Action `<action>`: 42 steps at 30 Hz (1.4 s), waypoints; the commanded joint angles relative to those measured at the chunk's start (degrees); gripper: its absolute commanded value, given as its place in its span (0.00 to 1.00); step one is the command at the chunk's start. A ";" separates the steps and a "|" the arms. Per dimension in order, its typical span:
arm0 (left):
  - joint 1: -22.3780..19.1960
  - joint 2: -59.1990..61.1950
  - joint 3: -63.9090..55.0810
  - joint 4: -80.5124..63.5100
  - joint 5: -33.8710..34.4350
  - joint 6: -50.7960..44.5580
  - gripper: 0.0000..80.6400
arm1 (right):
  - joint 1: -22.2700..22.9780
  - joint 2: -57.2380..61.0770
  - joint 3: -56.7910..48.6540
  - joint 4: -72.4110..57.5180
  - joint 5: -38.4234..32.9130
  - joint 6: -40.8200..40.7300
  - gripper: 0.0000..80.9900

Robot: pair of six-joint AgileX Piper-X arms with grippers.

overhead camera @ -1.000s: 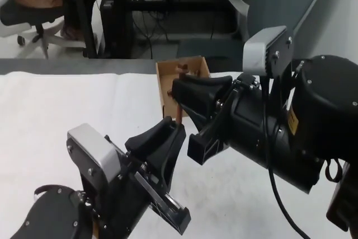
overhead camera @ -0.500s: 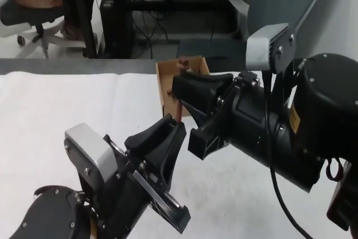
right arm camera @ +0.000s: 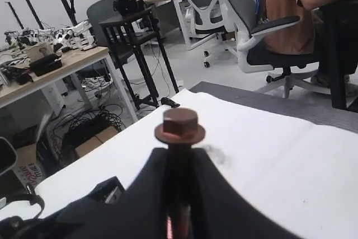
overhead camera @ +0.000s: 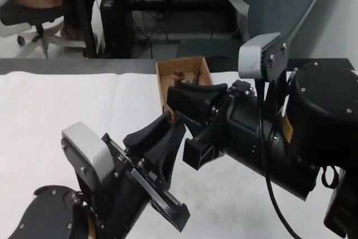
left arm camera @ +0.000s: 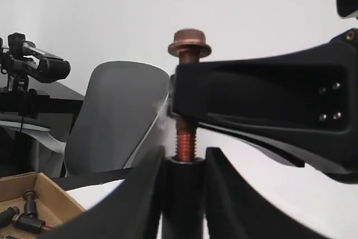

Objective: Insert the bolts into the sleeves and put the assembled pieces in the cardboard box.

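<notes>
The right gripper (right arm camera: 178, 191), clamped on the bolt (right arm camera: 179, 127), has lowered it into the sleeve (left arm camera: 183, 205) that the left gripper (left arm camera: 184, 163) holds. Insertion looks partly done.

The tool (right arm camera: 179, 160) clamps a copper bolt (right arm camera: 180, 126) just below its flanged head.

A copper-coloured bolt (left arm camera: 189, 43) is held upright at the frame's centre, its threaded end entered into a black sleeve (left arm camera: 182, 194) below. Dark assembled pieces (left arm camera: 27, 222) are seen inside the open cardboard box (left arm camera: 53, 194) at lower left.
</notes>
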 commanded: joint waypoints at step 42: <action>21.94 29.25 -59.27 59.45 8.88 -0.10 0.02 | -2.75 -37.77 -0.72 49.43 -0.22 16.29 0.86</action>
